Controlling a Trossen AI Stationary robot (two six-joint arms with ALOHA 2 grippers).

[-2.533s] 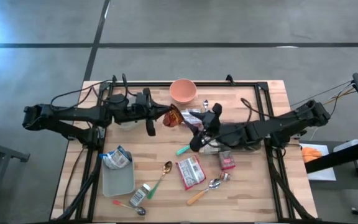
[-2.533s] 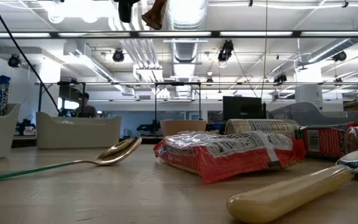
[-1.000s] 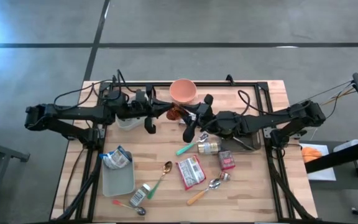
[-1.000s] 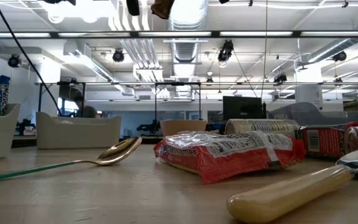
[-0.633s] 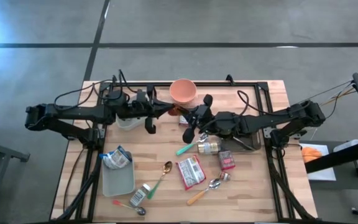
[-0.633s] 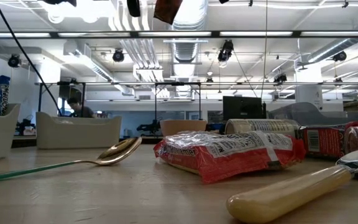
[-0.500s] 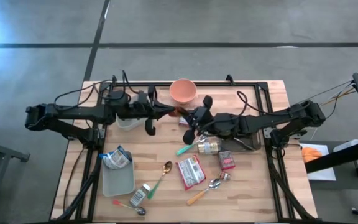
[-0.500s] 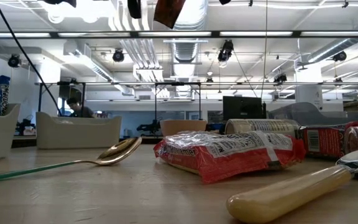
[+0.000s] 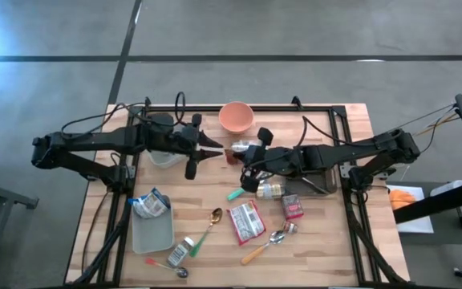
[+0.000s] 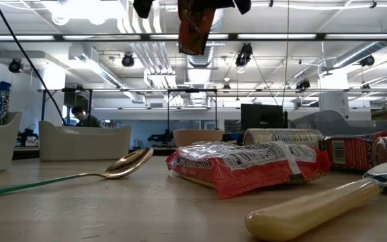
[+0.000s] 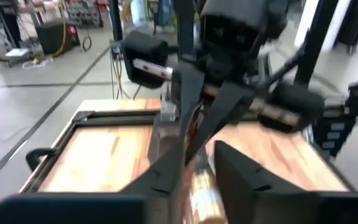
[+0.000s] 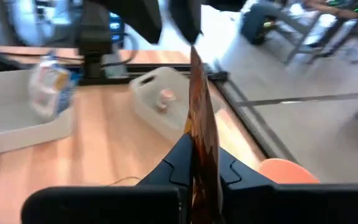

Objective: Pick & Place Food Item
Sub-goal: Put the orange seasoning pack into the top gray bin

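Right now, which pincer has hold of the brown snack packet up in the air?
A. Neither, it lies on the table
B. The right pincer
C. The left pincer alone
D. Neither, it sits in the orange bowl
B: in the right wrist view the right pincer is shut on the lower edge of the brown snack packet, which stands upright above it, while the left pincer has its fingers parted beside the packet.

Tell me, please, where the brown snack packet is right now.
In the high view the brown snack packet hangs above the table's middle, pinched in the right gripper, just below the orange bowl.
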